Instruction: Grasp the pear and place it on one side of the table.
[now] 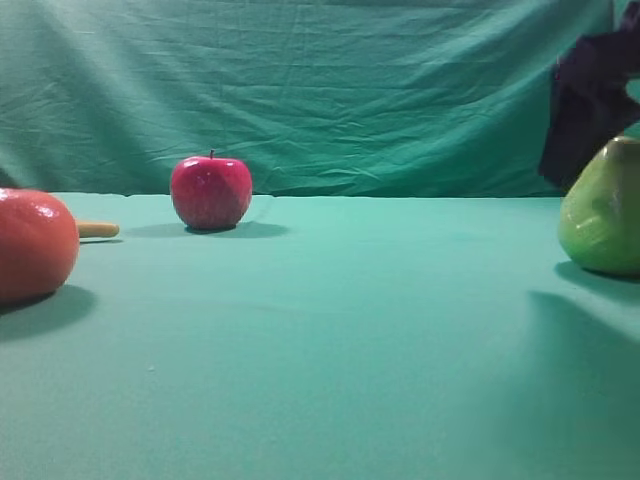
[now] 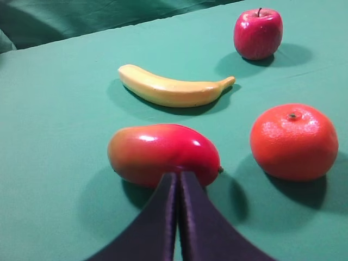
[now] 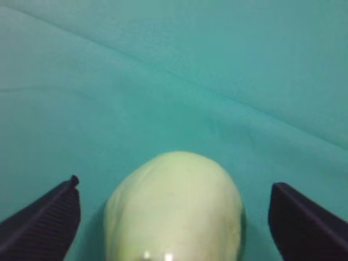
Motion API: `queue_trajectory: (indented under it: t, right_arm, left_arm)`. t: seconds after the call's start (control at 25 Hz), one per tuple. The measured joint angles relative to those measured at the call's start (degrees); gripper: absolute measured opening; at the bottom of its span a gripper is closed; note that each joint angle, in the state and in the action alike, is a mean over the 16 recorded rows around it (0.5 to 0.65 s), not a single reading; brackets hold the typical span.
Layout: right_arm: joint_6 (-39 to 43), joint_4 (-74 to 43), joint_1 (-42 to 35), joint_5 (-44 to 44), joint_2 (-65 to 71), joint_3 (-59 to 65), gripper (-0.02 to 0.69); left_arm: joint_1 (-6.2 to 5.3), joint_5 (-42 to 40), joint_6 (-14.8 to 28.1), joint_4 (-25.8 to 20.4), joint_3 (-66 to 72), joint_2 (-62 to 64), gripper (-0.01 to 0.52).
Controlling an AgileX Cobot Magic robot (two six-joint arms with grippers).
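Between the wide-open right hand (image 3: pixel 174 217), pear (image 3: pixel 174 212) cropped below, stem hidden, left hand (image 2: pixel 178 187) closed.

Glossy pear (image 1: pixel 603 215); smooth matt cloth table (image 1: pixel 330 340).

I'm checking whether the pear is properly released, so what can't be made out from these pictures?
- Pear: exterior high view, right side cut by the frame edge.
- Pear's stem: unseen in every view.
- Right claw: wrist view, fingers open beside the pear; its base is below the frame.
- Banana: exterior high view, mostly hidden behind the orange fruit.
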Motion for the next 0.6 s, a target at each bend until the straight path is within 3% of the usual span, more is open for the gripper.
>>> queue_trajectory:
  t: [0.16, 0.6]
  right_arm:
    - [0.5, 0.0, 0.0, 6.3, -8.1, -1.0, 0.488]
    - [4.6, 0.0, 0.0, 23.0, -36.0, -1.3, 0.072]
  left_arm:
    - [0.00, 0.0, 0.0, 0.0, 0.0, 0.0, 0.000]
    - [0.00, 0.0, 0.0, 0.0, 0.0, 0.0, 0.000]
